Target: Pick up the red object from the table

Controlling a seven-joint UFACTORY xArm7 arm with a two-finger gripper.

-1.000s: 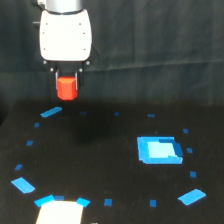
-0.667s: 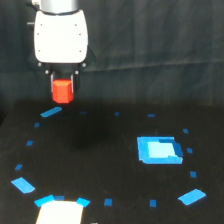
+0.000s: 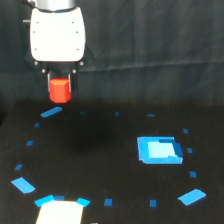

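I'm holding the red object (image 3: 59, 90) in my gripper (image 3: 59, 86), jaws closed in on it from both sides, so it is hanging directly under my white gripper body, centred between the two short dark fingers. The block is sitting upright, its top tucked up between the fingers and its lower part sticking out below them. It is narrower than the gripper body above it. It is off the tabletop (image 3: 100, 145), showing against the dark curtain (image 3: 160, 50) behind, with clear space under it.

Just below my gripper and slightly toward the exterior view's left, a slanted blue tape strip (image 3: 51, 112) is lying on the tabletop. Well away toward the exterior view's right and lower, a bright blue rectangle (image 3: 159, 149) is lying flat. Small blue tape marks are ringing the area under and around the gripper. Far below the gripper, at the frame's bottom edge, a pale whitish patch (image 3: 59, 212) is showing, blurred, can't tell what it is.
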